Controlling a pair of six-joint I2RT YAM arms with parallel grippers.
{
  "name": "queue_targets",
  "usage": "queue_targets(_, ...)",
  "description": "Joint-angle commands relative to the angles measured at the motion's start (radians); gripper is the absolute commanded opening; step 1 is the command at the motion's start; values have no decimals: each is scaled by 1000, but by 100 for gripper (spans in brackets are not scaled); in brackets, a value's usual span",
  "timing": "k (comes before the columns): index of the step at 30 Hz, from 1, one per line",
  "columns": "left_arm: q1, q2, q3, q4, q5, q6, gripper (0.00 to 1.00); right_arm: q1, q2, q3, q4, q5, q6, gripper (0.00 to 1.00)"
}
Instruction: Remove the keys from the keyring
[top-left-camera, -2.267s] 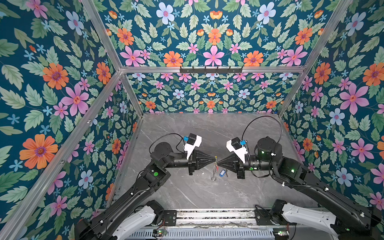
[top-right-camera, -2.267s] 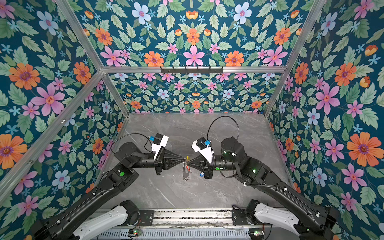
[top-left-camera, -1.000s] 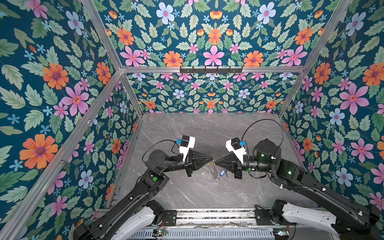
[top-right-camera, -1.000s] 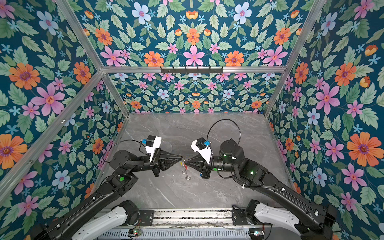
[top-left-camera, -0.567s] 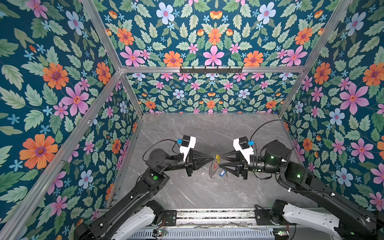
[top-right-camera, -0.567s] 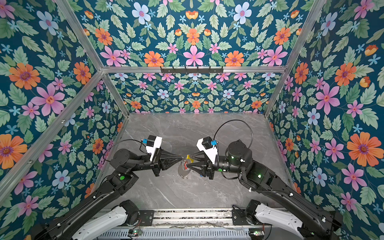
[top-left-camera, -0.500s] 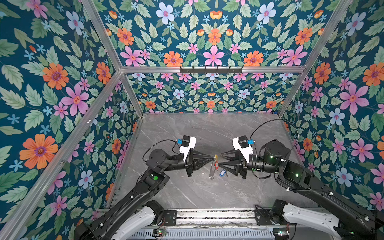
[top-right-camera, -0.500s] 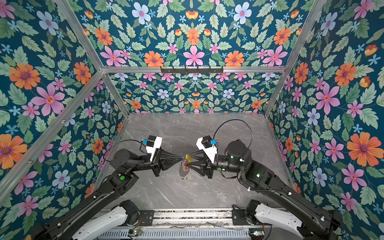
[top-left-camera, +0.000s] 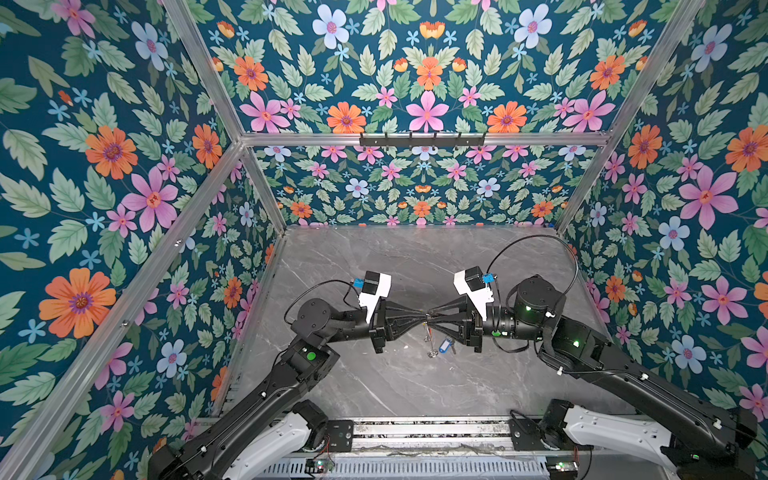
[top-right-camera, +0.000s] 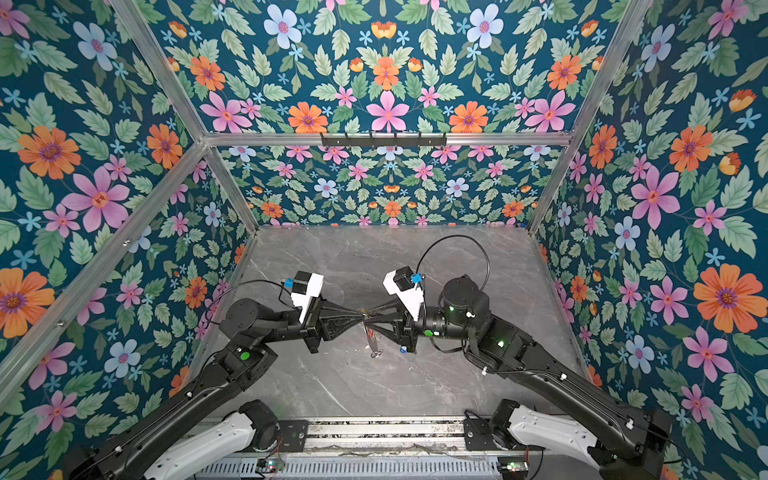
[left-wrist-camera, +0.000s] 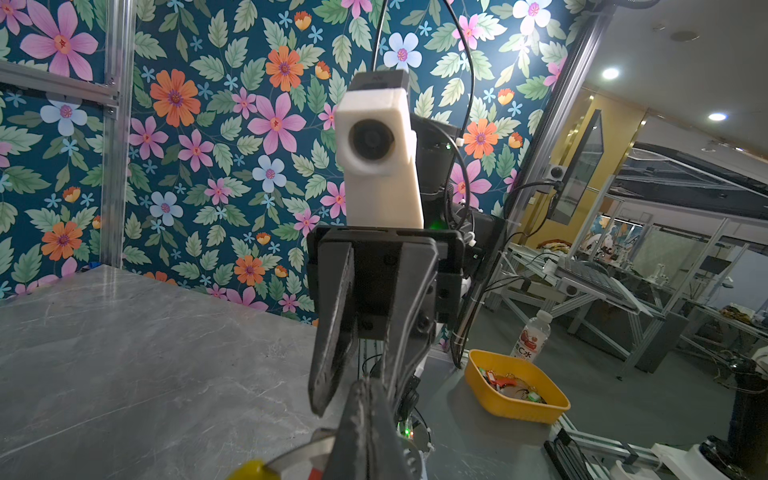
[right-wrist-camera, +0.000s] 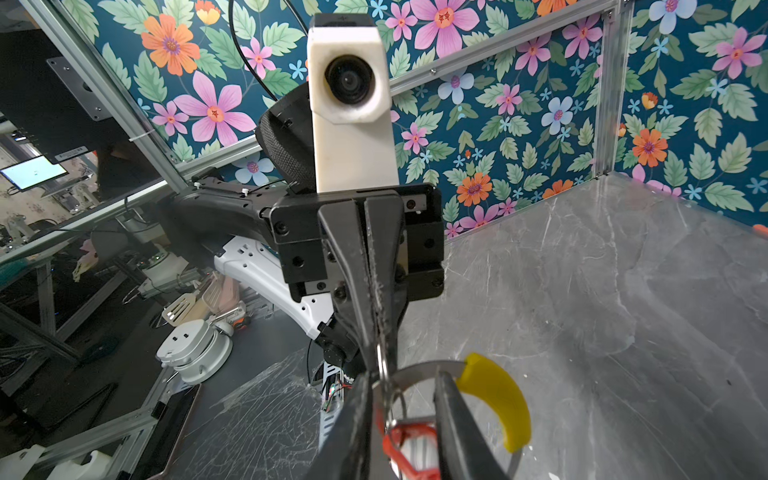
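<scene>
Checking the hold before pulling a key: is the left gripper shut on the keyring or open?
Shut: in the right wrist view the left gripper pinches the keyring, its jaws pressed together.

floral walls (top-left-camera: 124, 174), grey marble floor (top-left-camera: 395, 257), aluminium frame (top-left-camera: 291, 139)

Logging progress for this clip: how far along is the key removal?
Done: the blue-tagged key lies on the table, apparently off the keyring. In hand: the left gripper pinches the keyring; the right gripper straddles the red-tagged key hanging on it. Left: sliding that key off.
</scene>
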Motion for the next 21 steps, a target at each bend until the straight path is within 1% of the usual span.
queue_targets(1, 1, -3, 2, 53, 11, -5, 0, 2, 1, -2, 25, -24, 17, 21)
queue_targets(3, 1, -1, 3, 56, 11, -6, 0, 1, 5, -3, 29, -35, 22, 20)
queue_targets(5, 1, 2, 2, 61, 10, -11, 0, 2, 13, -2, 30, -51, 25, 15)
queue_targets(8, 2, 4, 2, 67, 8, -18, 0, 1, 14, -2, 27, -56, 27, 0)
queue_targets(11, 1, 2, 7, 41, 4, -21, 0, 1, -3, 1, -6, -18, 23, 0)
queue_targets(12, 1, -3, 11, 20, -3, -18, 0, 2, -10, 8, -30, -11, 19, 0)
queue_targets(13, 1, -12, 20, -36, -12, 2, 1, 2, -15, 19, -67, -3, 12, 0)
queue_targets(16, 1, -30, 57, -201, -38, 73, 24, 1, -17, 76, -211, 7, -32, 0)
queue_targets(17, 1, -29, 75, -254, -35, 94, 27, 2, -11, 102, -273, 11, -50, 0)
queue_targets(19, 2, -21, 114, -352, -31, 131, 31, 1, 8, 154, -404, 21, -85, 0)
queue_targets(21, 2, -6, 157, -447, -23, 167, 33, 2, 34, 212, -521, 49, -121, 0)
